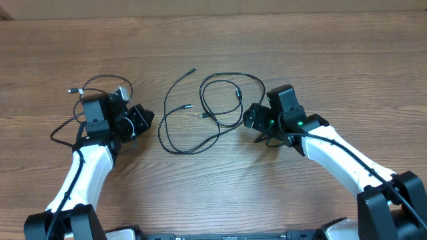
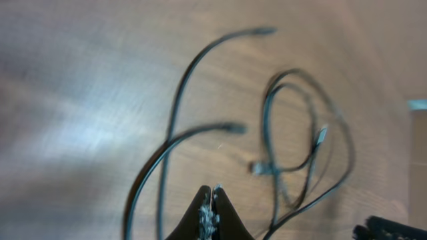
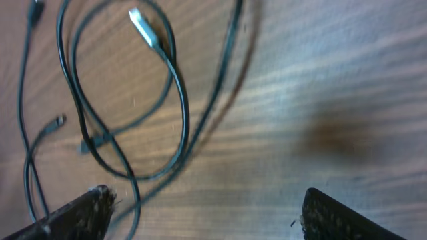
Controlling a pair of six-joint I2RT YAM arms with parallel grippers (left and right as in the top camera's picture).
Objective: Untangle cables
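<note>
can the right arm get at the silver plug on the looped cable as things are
Probably yes: the right gripper is open and faces the silver plug; only flat cable loops lie between them.

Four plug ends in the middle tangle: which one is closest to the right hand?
The silver-tipped plug, just ahead of the open right hand. The three other plugs lie farther off, toward the left arm.

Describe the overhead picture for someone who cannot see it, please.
Thin black cables lie in loose, overlapping loops on a wooden table, between the robot's left arm and right arm, both white and black. Another black cord loops beside the left arm.
</note>
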